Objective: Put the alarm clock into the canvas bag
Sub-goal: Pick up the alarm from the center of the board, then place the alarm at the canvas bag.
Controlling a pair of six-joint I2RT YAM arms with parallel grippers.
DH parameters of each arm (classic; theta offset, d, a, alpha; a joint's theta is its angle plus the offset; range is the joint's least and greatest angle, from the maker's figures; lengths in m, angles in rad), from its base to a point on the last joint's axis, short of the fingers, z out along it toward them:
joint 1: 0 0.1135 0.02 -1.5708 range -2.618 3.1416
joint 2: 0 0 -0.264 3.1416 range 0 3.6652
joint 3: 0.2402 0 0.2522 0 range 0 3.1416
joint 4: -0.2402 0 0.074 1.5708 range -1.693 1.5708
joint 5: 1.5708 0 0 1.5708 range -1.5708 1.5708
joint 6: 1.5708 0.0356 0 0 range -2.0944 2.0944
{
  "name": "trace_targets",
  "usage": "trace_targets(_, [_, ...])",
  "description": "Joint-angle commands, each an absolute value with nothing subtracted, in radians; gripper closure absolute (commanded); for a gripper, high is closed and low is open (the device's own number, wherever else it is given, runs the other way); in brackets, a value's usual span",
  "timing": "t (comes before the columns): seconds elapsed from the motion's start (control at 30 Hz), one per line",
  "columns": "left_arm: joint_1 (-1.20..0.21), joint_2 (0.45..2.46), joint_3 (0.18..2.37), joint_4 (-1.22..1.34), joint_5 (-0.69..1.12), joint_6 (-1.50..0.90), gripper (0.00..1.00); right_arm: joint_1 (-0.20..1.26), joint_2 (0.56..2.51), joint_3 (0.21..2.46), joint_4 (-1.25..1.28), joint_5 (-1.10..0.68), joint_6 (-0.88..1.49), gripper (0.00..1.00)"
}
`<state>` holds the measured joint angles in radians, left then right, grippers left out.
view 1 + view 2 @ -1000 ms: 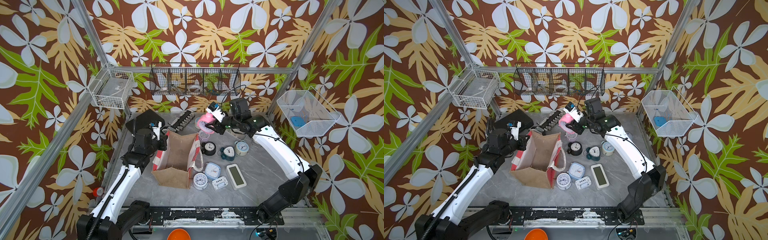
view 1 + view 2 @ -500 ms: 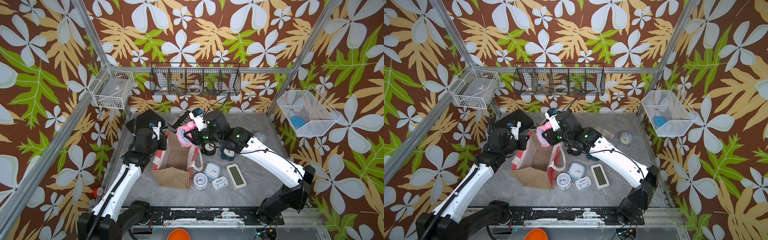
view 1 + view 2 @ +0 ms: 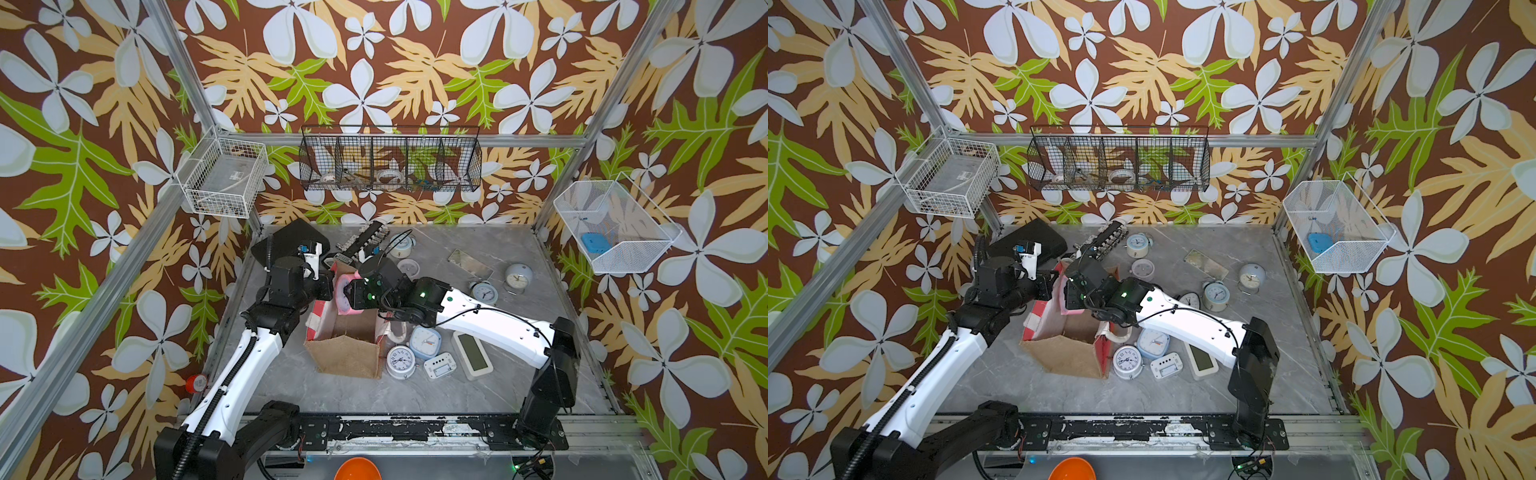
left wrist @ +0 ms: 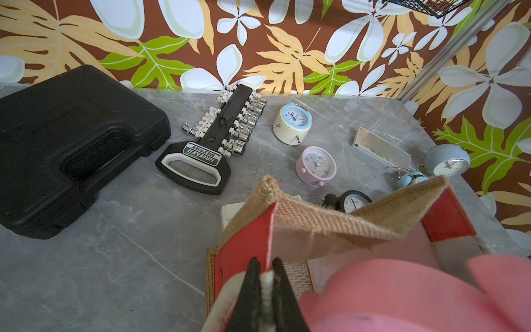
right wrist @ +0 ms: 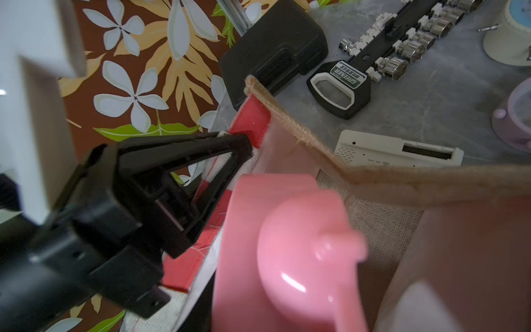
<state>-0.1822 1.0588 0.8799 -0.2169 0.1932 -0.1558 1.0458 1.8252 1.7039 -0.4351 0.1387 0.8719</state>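
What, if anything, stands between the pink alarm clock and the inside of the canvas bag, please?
Nothing visible does. The pink alarm clock, held in the right gripper, hangs at the open mouth of the canvas bag. The left gripper pinches the striped side's rim beside the clock, not under it.

Rough burlap bag (image 3: pixel 345 355); glossy, perhaps plastic, clock (image 5: pixel 287 258).
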Motion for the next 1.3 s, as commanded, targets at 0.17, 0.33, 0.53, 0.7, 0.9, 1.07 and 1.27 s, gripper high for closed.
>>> trace_targets(0.17, [-0.181,1.055,0.887,-0.216,0.211,-0.162,1.00,1.054,1.945,1.719,-0.347,0.232,1.010,0.91])
trace_targets(0.33, [-0.181,1.057,0.888,-0.216,0.224,-0.161,1.00,1.053,2.044,1.775,-0.341,0.245,1.022,0.91])
trace_targets(0.53, [-0.181,1.051,0.883,-0.206,0.246,-0.163,1.00,1.053,2.137,1.811,-0.332,0.262,1.050,0.87])
trace_targets(0.7, [-0.181,1.053,0.884,-0.210,0.243,-0.161,1.00,1.054,2.215,1.874,-0.361,0.244,1.045,0.87])
trace_targets(0.9, [-0.181,1.051,0.885,-0.216,0.227,-0.158,1.00,1.054,2.277,1.898,-0.375,0.217,1.035,0.79])
trace_targets(1.07, [-0.181,1.049,0.884,-0.219,0.214,-0.159,1.00,1.053,2.262,1.876,-0.371,0.221,1.029,0.67])
trace_targets(1.27, [-0.181,1.049,0.884,-0.220,0.210,-0.158,1.00,1.052,2.192,1.841,-0.355,0.263,1.004,0.50])
